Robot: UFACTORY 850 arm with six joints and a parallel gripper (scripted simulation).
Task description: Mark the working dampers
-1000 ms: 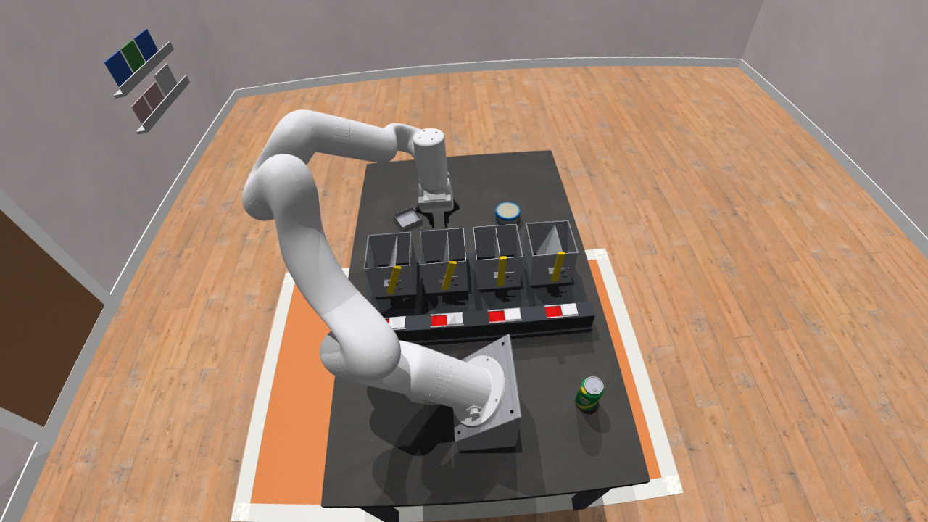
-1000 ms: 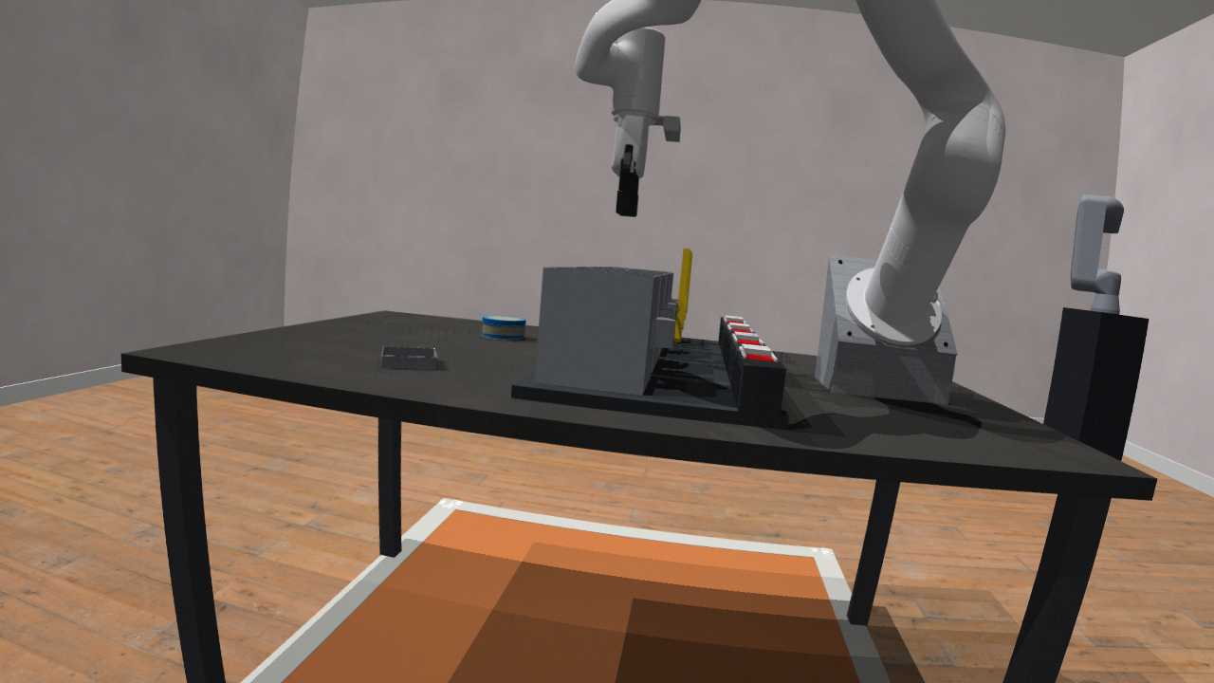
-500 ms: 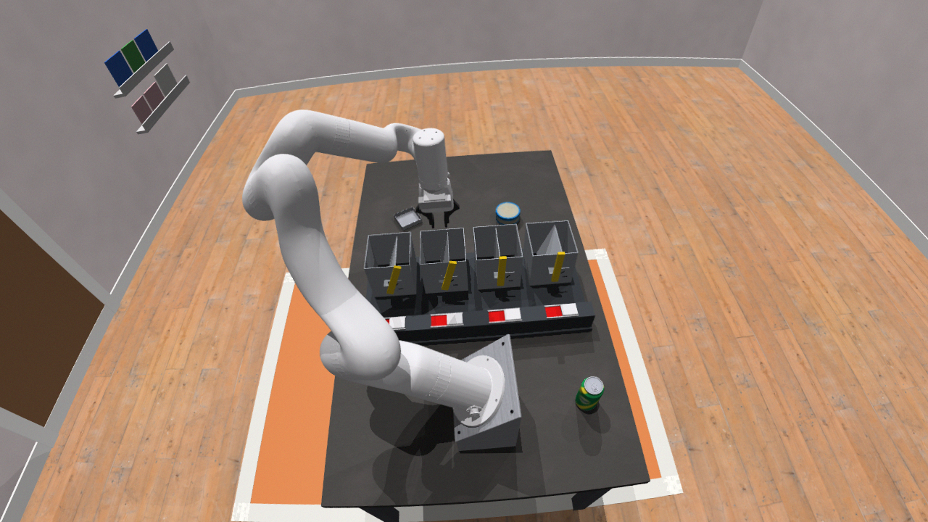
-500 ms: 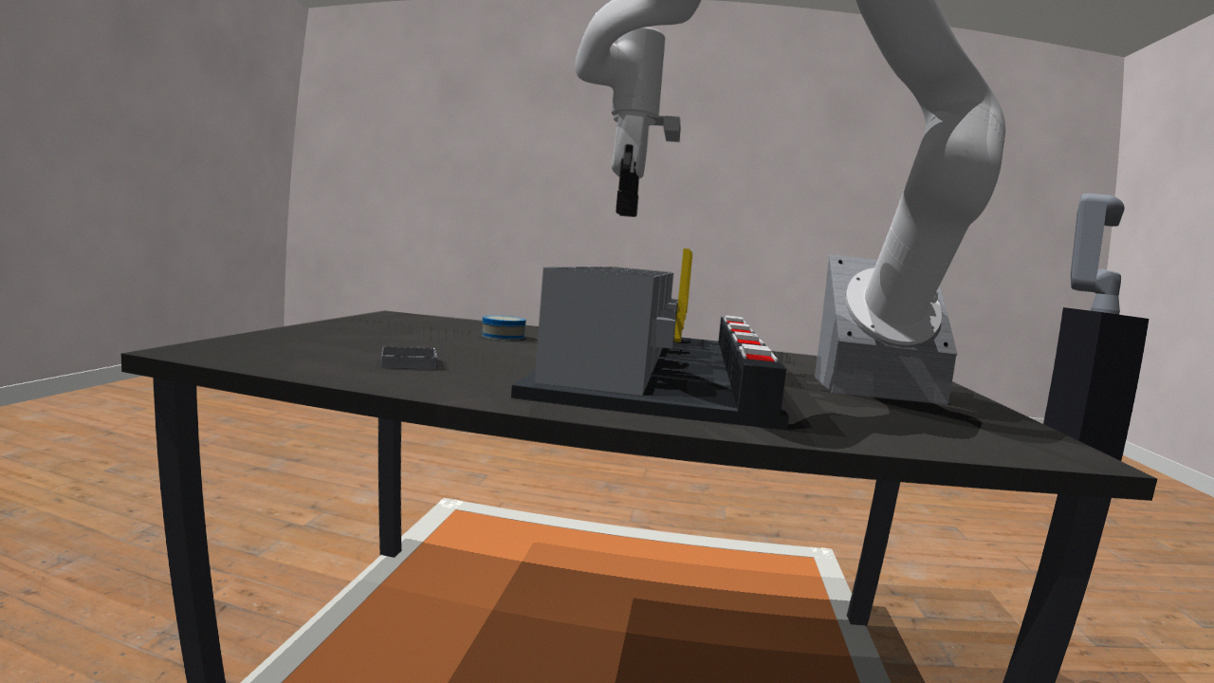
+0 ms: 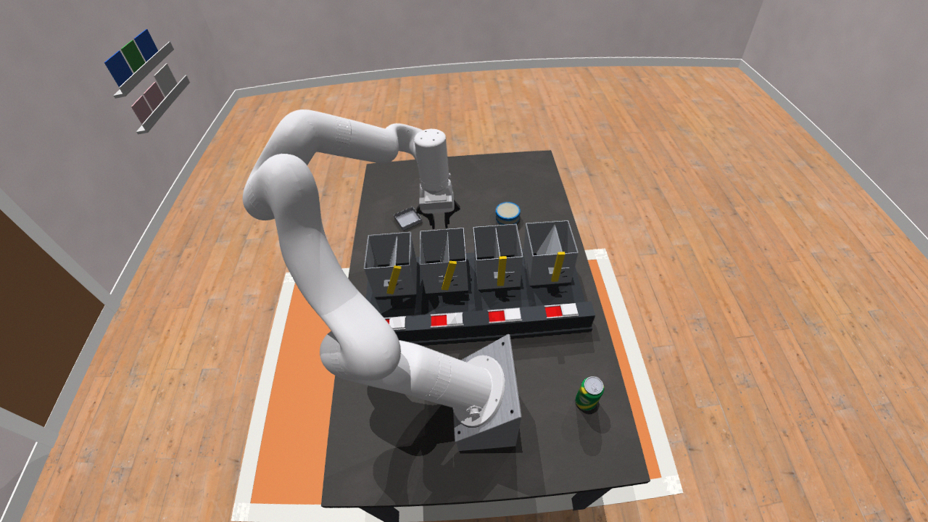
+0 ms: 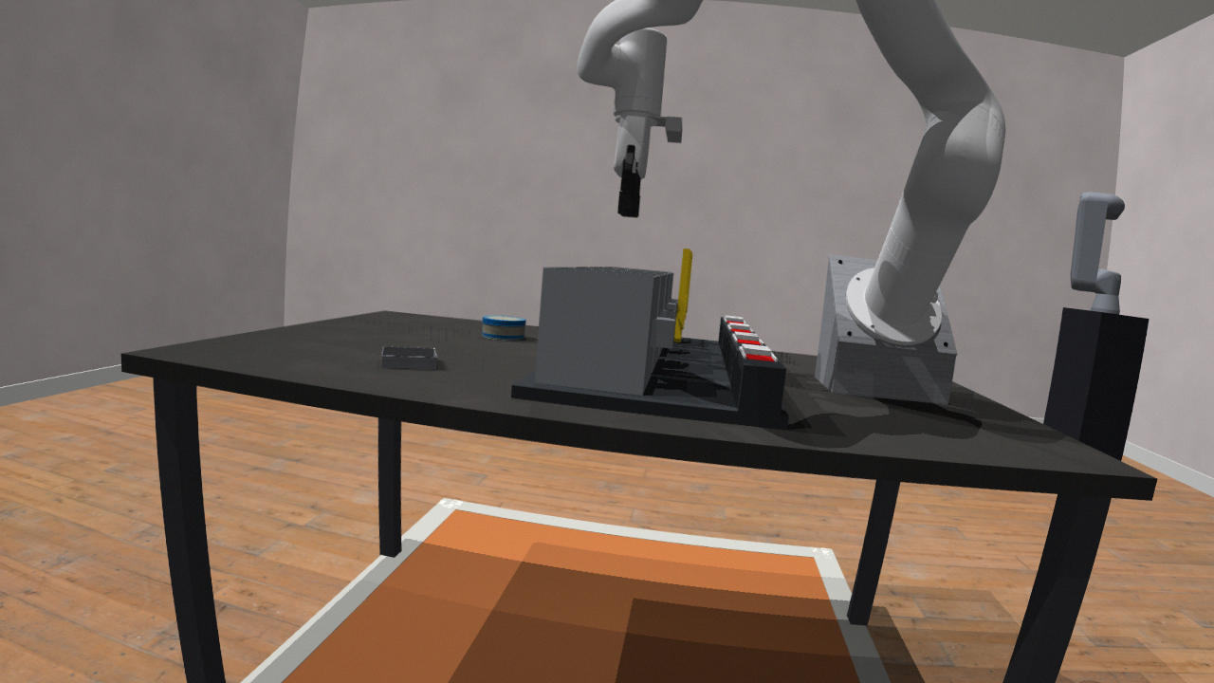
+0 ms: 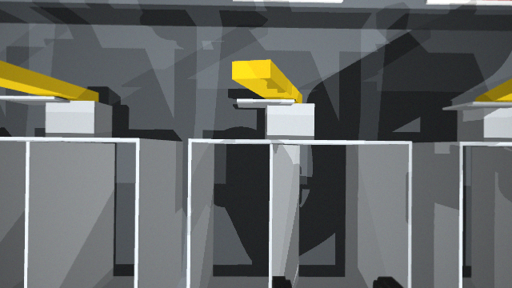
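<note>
Four grey open-topped dampers stand in a row on a dark base: first (image 5: 388, 259), second (image 5: 443, 256), third (image 5: 498, 253) and fourth (image 5: 551, 249). Each has a yellow lever on its front. In front of them are four sliders (image 5: 446, 318), each showing red beside a white cover. My gripper (image 6: 629, 203) hangs high above the table, behind the second damper, pointing down. Its fingers are partly apart and hold nothing. The wrist view looks down on the second damper (image 7: 300, 208) and its yellow lever (image 7: 266, 80); my fingertips just show at the bottom edge.
A small grey tray (image 5: 407, 218) and a round blue tin (image 5: 507, 211) lie behind the dampers. A green can (image 5: 589, 394) stands at the front right. My arm's grey base mount (image 5: 489, 396) sits in front of the sliders. A black post (image 6: 1094, 374) stands at the table's corner.
</note>
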